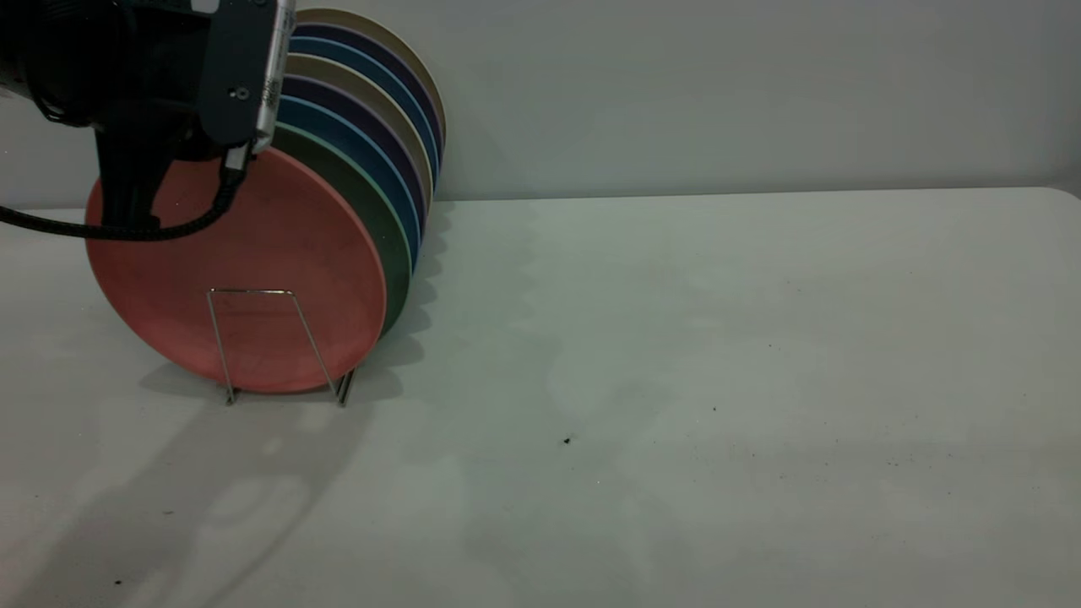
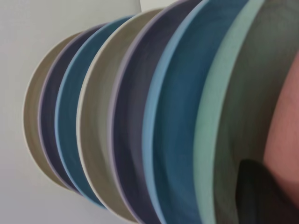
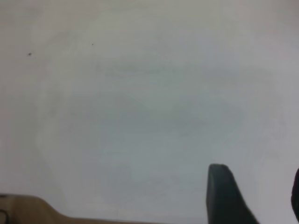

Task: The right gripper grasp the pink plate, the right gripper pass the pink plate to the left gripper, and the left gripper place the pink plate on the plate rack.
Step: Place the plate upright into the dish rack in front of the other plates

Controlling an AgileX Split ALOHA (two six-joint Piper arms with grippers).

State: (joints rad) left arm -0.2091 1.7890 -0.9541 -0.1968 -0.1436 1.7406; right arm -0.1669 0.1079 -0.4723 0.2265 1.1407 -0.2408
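The pink plate (image 1: 270,270) stands on edge at the front of the plate rack (image 1: 253,292), leaning back against the other plates. My left gripper (image 1: 135,203) is over the plate's upper left rim and straddles it. One finger lies on the plate's front face. The other finger (image 2: 261,196) shows in the left wrist view between the pink plate (image 2: 285,130) and the green plate (image 2: 233,116). The gripper looks shut on the rim. My right gripper (image 3: 259,198) is out of the exterior view. Its wrist view shows it open and empty over bare table.
Several plates stand in the rack behind the pink one: a green plate (image 1: 372,228), then blue, purple and beige ones up to the back wall. The white table (image 1: 676,380) stretches to the right. A tan strip (image 3: 28,210) lies at the table's edge in the right wrist view.
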